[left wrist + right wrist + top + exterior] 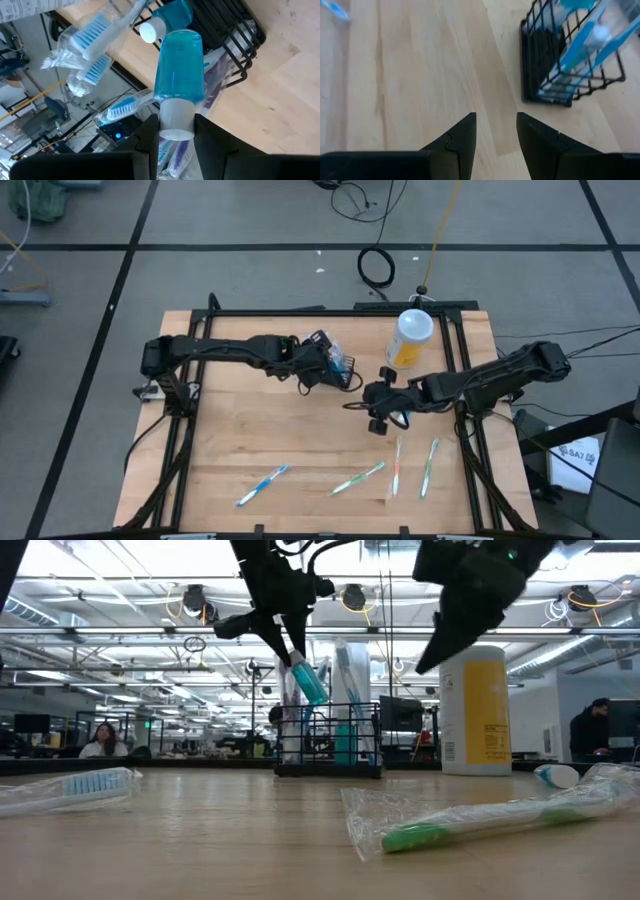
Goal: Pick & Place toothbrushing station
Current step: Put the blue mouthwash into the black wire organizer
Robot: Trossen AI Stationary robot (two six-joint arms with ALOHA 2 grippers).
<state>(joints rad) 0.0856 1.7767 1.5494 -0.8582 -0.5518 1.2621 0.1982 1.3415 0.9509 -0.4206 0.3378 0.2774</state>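
Toothbrushes (345,690) upright in black wire caddy (328,745), perhaps several wrapped.

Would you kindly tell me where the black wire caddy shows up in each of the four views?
High view: the black wire caddy sits upper centre, at the left gripper.
Low view: centre, standing on the far table edge.
Left wrist view: upper right, behind the blue bottle that gripper holds.
Right wrist view: upper right.
Shared landmark: the packaged toothbrushes standing in it.
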